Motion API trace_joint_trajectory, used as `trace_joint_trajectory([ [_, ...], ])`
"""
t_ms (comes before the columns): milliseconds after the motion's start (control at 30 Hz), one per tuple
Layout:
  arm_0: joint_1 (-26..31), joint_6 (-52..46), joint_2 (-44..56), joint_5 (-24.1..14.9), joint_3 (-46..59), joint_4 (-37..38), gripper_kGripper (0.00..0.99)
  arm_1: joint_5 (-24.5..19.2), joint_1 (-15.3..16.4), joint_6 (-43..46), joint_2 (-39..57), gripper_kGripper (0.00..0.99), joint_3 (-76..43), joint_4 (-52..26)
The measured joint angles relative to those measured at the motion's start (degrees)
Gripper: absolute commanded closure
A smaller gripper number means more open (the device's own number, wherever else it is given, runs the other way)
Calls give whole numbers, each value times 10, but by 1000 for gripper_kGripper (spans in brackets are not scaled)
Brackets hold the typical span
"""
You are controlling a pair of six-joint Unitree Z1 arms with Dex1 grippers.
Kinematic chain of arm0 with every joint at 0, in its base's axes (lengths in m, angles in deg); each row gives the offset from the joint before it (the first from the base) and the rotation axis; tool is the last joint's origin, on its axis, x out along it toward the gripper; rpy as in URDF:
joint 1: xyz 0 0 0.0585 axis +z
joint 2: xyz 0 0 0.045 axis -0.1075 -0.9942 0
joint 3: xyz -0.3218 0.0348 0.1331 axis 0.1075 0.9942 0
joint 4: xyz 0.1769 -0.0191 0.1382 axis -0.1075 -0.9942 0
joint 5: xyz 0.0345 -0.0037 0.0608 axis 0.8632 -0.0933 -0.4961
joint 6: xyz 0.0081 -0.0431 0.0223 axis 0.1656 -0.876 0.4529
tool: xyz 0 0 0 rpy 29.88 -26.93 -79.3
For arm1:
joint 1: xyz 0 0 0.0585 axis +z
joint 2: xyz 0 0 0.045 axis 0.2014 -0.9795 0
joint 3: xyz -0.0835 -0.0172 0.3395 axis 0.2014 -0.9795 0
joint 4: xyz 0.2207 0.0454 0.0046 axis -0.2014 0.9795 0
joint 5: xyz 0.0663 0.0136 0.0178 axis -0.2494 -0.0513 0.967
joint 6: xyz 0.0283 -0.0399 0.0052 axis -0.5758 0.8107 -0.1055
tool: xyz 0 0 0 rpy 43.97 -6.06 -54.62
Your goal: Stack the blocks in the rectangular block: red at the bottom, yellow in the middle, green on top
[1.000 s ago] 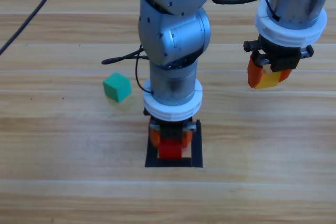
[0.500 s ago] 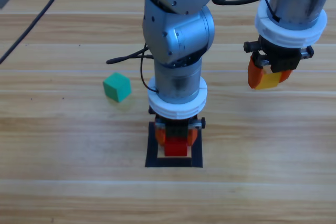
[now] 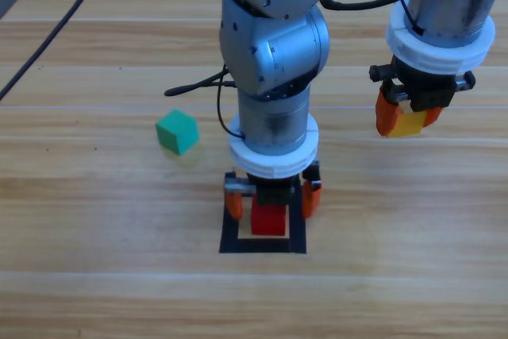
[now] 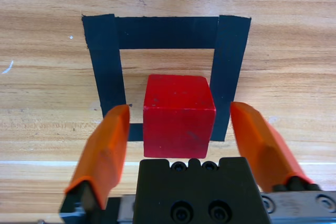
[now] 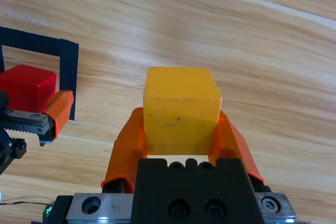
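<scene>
1. The left tool [image 3: 271, 198] stands spread apart around the red cube [image 4: 179, 115], which sits inside the black tape square [image 4: 106, 66] as the base.
2. The right tool [image 5: 178, 129] is clamped on the yellow cube [image 5: 181, 108], held aloft to go on next.
3. The green cube [image 3: 176, 132] waits on the surface [image 3: 95, 260].

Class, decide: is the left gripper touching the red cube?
Apart. The left wrist view shows bare gaps between the left gripper jaws and the red cube.

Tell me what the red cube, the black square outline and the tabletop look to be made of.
The red cube looks like painted wood or hard plastic: matte, with small scuffs and crisp edges; which one can't be told. The black outline appears to be matte tape: flat strips overlapping at the corners. The tabletop shows wood grain with a slight sheen, either real wood or laminate.
</scene>
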Motion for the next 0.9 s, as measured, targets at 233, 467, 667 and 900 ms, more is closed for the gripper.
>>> trace_joint_trajectory([
  [233, -3, 0, 0, 0, -2, -3, 0, 0, 0, 0, 0, 990, -2, -1],
  [467, -4, 0, 7, 0, -4, -17, 0, 0, 0, -22, 16, 990, -17, -7],
  [667, -2, 0, 69, -6, -7, -49, 0, 0, 0, -47, 19, 990, -31, -7],
  [900, 19, 26, 172, -21, -14, -85, 0, -12, 10, -80, 73, 990, -32, -8],
])
